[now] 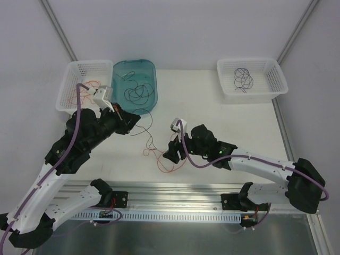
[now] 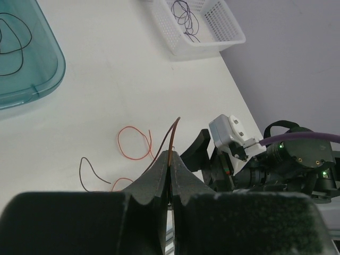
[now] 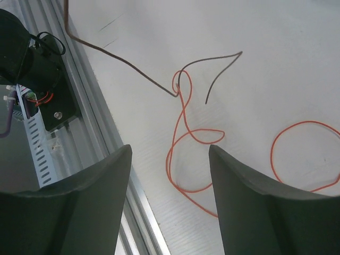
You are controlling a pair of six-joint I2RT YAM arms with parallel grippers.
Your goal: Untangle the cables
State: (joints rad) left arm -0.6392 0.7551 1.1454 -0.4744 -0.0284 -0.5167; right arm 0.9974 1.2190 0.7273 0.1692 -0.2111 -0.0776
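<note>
Separating the dark cable [image 2: 173, 135] from the orange-red cable [image 3: 183, 139] looks like the step in hand. The left jaws are clenched on the dark cable, pinching it right at their tips. From there it runs down to the counter [image 1: 212, 122], in the open middle between the two arms. The right jaws stand released and grasp nothing, hovering low over the orange-red cable, whose loops lie flat on the counter directly between the fingers. In the right wrist view the dark cable bends sharply just where the top of the orange-red one curls against it, so that crossing is probably the only snag. A good move would be to bring the right jaws down on the orange-red strand a little below the crossing and hold it to the counter. The left arm can then draw the dark cable away slowly, along its own line rather than straight up. A strand this thin can slip from the pads, and a quick pull would likely drag both cables together. Sorted cables already lie in the teal tray [image 1: 150, 66] and the white basket [image 1: 228, 93] at the far side.
</note>
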